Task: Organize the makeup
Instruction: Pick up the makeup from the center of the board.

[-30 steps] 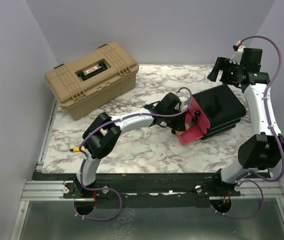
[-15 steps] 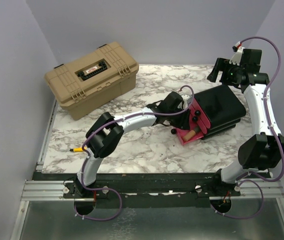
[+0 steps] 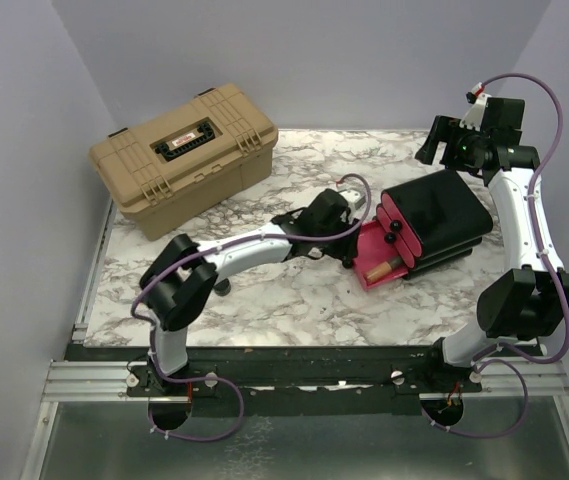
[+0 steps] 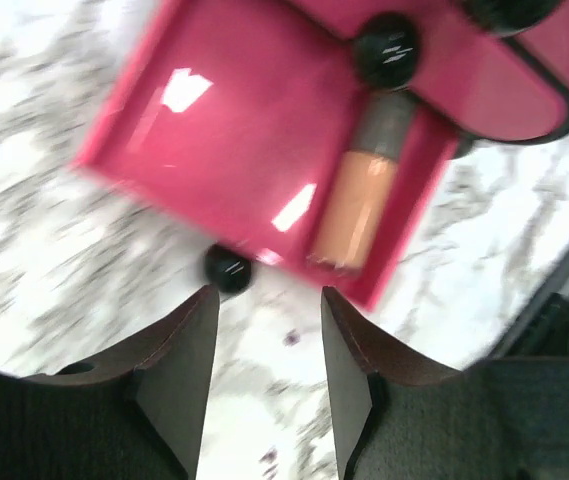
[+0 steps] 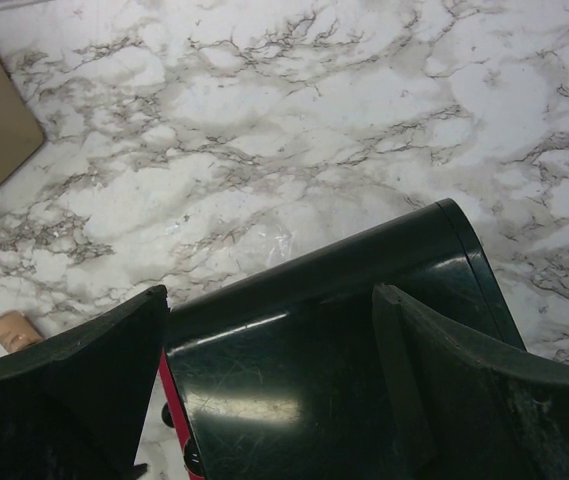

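Left wrist: left gripper (image 4: 269, 295) spread, empty, nr pink drawer (image 4: 214, 130) w/ peach tube (image 4: 359, 205) inside. Right gripper (image 5: 269, 300) spread, empty, over black box (image 5: 314, 380).

Left arm (image 3: 239, 248): reaches low from its base at lower left toward frame centre, forearm near level.
Left gripper (image 4: 264, 340): jaws parted, gap empty.
Right arm (image 3: 526, 225): rises along the right edge, wrist at upper right.
Right gripper (image 5: 269, 300): jaws spread wide, holding nothing.
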Controlling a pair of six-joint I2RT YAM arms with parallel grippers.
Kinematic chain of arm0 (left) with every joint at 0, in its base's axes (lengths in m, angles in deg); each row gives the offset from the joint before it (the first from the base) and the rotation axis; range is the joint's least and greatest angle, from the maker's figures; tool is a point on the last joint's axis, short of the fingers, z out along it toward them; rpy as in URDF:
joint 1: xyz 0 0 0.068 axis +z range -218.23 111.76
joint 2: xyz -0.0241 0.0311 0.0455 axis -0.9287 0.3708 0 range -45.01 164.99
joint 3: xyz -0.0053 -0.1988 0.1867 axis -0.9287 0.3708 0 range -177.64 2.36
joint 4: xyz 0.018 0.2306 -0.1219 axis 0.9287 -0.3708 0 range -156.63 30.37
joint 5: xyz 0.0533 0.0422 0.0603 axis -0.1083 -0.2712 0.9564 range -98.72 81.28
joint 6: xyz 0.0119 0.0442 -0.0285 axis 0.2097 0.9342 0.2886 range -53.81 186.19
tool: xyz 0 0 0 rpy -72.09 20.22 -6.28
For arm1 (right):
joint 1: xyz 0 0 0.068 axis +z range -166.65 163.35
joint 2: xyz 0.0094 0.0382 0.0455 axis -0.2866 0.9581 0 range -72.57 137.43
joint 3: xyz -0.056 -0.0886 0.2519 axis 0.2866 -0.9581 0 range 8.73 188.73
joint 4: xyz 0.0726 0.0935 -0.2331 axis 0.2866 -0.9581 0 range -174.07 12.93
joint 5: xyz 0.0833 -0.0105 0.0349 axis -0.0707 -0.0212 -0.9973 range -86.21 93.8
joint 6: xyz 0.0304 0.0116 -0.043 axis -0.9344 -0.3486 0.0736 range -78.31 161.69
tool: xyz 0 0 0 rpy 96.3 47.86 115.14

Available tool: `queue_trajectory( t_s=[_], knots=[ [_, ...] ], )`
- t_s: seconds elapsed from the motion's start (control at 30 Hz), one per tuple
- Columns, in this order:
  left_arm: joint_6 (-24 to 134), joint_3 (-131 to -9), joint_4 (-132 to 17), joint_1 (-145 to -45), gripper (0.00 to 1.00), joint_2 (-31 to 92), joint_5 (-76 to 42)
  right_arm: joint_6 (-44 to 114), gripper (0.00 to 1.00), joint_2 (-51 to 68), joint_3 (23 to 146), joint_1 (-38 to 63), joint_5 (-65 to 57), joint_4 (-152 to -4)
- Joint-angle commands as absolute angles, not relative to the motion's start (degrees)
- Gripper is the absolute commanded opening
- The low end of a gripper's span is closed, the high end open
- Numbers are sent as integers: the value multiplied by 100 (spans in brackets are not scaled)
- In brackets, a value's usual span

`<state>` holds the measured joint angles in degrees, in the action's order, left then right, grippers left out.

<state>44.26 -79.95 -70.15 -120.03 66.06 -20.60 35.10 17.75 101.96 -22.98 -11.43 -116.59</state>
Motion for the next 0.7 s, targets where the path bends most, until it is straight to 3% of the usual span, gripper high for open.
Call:
queue_trajectory(
  t_s=[0.0, 0.3, 0.67],
  knots=[
    [4307, -6981, -6775, -11731, 47, 5410, 65, 3511, 89, 1572, 10197, -2305, -1042, -11579],
    [2544, -5457, -6712, -10734, 51, 4596, 2086, 3463, 89, 1585, 10227, -2306, -1120, -11570],
    [1594, -5505, -7221, -10466, 53, 4996, 2144, 3477, 89, 1611, 10277, -2304, -1131, -11609]
  ],
)
